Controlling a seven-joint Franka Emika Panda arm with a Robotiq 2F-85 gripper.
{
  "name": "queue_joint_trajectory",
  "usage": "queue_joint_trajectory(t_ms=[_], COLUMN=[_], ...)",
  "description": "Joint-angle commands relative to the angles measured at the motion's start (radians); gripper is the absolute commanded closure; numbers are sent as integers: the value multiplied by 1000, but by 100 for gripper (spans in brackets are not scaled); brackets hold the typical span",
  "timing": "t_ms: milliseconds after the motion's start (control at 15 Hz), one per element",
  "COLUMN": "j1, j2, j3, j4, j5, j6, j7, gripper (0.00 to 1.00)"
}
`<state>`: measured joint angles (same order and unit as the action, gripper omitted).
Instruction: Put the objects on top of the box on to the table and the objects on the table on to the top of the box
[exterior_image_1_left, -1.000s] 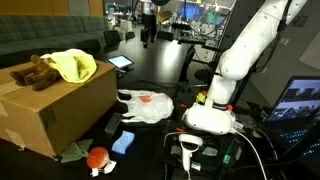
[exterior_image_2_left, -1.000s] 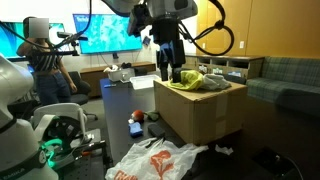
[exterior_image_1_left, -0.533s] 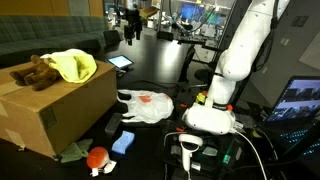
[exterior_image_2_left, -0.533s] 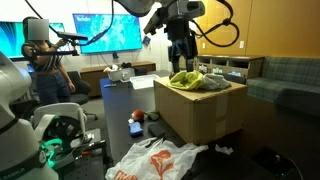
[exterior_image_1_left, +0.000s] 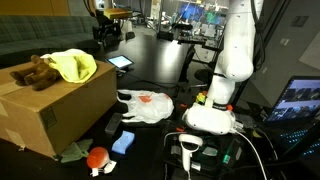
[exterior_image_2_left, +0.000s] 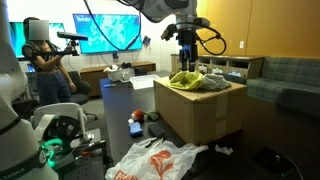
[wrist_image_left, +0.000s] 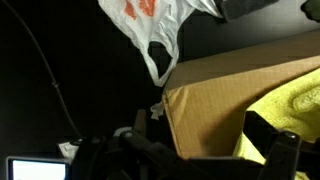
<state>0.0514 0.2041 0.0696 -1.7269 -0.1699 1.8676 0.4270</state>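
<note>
- Black two-fingered claw (exterior_image_2_left: 186, 60): jaws spread wide, nothing between them; hanging high above the box top, touching nothing.
- Crumpled yellow cloth (exterior_image_2_left: 185, 79): below the claw, lying on the box top at its edge.
- Brown plush toy (exterior_image_1_left: 33, 72): on the same top, just beside the cloth.
- Large plain brown cardboard box (exterior_image_1_left: 55, 115): taped shut, standing on the table.
- Wide flat black table (exterior_image_1_left: 155, 70): bearing the box and loose items.
- White plastic bag (exterior_image_1_left: 145, 105) with orange print: flat on the table near the box; lettering blurred, unreadable.
- Small blue block (exterior_image_1_left: 122, 142) and red-orange round item (exterior_image_1_left: 97, 157): on the table by the box's lower corner.
</note>
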Motion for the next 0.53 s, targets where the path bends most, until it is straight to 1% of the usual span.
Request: queue_joint_trajectory(t_ms=[0,133,267,333,467], j1=[58,90,114,127,155], j2=[162,224,279,301,327], j3=[-4,-7,-3,-3,-4], j4=[226,303,365,390,417], j5=[95,143,185,196,172], j6=[-108,-133,-127,-120,-89], j7=[135,204,241,259,238], gripper=[0,0,0,0,0])
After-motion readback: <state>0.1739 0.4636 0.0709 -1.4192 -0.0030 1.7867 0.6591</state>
